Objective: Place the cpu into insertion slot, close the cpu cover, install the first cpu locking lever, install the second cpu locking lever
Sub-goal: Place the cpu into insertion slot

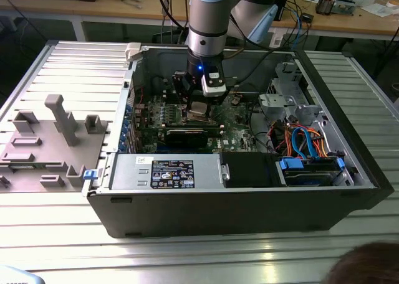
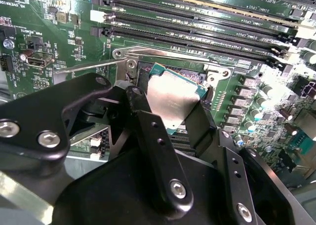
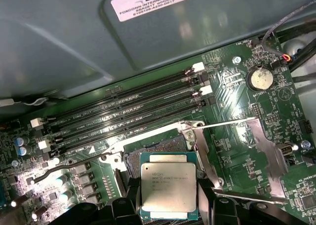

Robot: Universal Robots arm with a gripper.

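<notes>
Ribbed metal bench (image 1: pixel 56 246) carries 1 open computer case (image 1: pixel 249 209); a cluttered rear bench (image 1: pixel 368 23) stands behind. The gripper (image 2: pixel 170 121) clamps the cpu (image 3: pixel 168 190), seemingly just above the socket (image 3: pixel 158 147).

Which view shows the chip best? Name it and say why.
The first wrist view: the chip faces the camera, its whole top plain. In the second wrist view the chip is tilted and partly behind the claw's fingers. The exterior view shows a small square under the arm.
</notes>
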